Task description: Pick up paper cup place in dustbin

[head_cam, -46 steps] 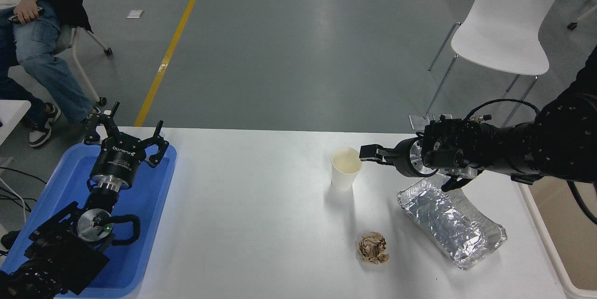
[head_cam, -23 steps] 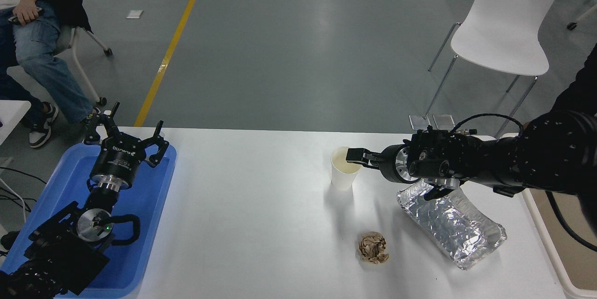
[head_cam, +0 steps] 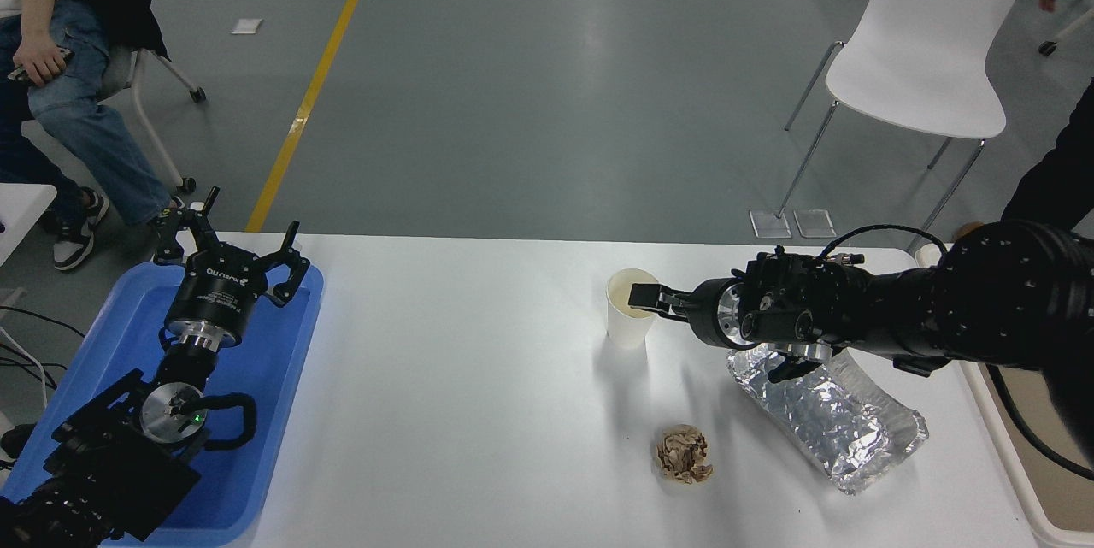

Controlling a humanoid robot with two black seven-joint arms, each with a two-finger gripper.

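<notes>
The paper cup (head_cam: pixel 626 319) stands upright on the white table (head_cam: pixel 461 377), right of the middle, white outside and cream inside. My right gripper (head_cam: pixel 643 297) reaches in from the right, level with the cup's top, and its tip lies over the cup's right rim. The arm lies sideways, so the tip shows only edge-on. A strip of the beige dustbin (head_cam: pixel 1047 488) shows beyond the table's right edge at the lower right. My left gripper (head_cam: pixel 232 247) is parked open over the blue tray at the left, holding nothing.
A blue tray (head_cam: pixel 273 411) lies under the left arm. A crinkled foil tray (head_cam: pixel 833 420) sits below the right arm, a crumpled brown paper ball (head_cam: pixel 684 455) in front of the cup. A person (head_cam: pixel 60 78) sits far left; a white chair (head_cam: pixel 923 61) stands far right.
My right arm has slid left and slightly down, bringing its tip from just beside the cup to over its right rim. The cup has stayed in place. The left arm has not moved.
</notes>
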